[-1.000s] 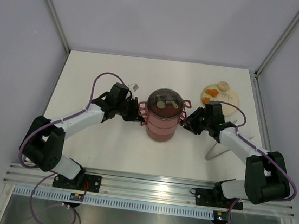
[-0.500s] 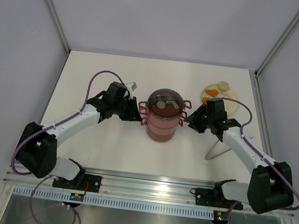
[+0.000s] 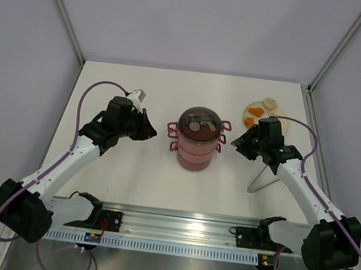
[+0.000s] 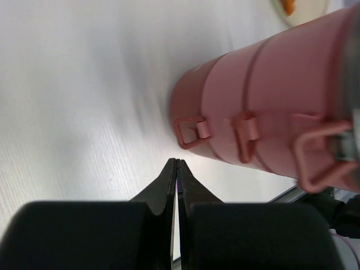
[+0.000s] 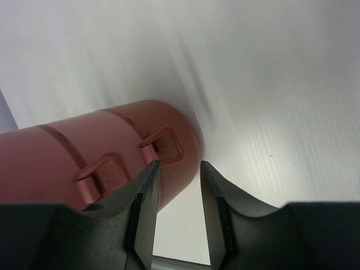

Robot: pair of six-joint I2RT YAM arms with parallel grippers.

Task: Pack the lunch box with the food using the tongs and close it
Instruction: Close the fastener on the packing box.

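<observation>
Three dark-red tiers stand stacked as one lunch box (image 3: 197, 140) at the centre of the overhead frame, upright on the white table (image 3: 129, 175), capped by a clear grey lid through which a pale piece shows. Small red wire handles stick out on both sides of the stack.

Left of it, the left gripper (image 3: 149, 131) hangs apart from the box, its tip aimed at the left-hand handles with a bare strip of table between. In the left wrist view its two black fingers (image 4: 169, 183) are pressed flat together with nothing between them, and the box (image 4: 270, 112) fills the right half of that frame, three handles in a row just above the fingertips.

On the right of the overhead frame, the right gripper (image 3: 238, 144) sits just beside the box's right-hand handles, not clearly touching them. The right wrist view shows its fingers (image 5: 147, 191) spread partway with only table in the gap; the box (image 5: 95, 152) lies at the left, one square handle just above the left fingertip.

Silver tongs (image 3: 264, 175) lie on the table at the centre right, partly under the right forearm. A cream plate (image 3: 286, 123) in the upper right carries the food (image 3: 257, 111): orange pieces and a pale round one.
</observation>
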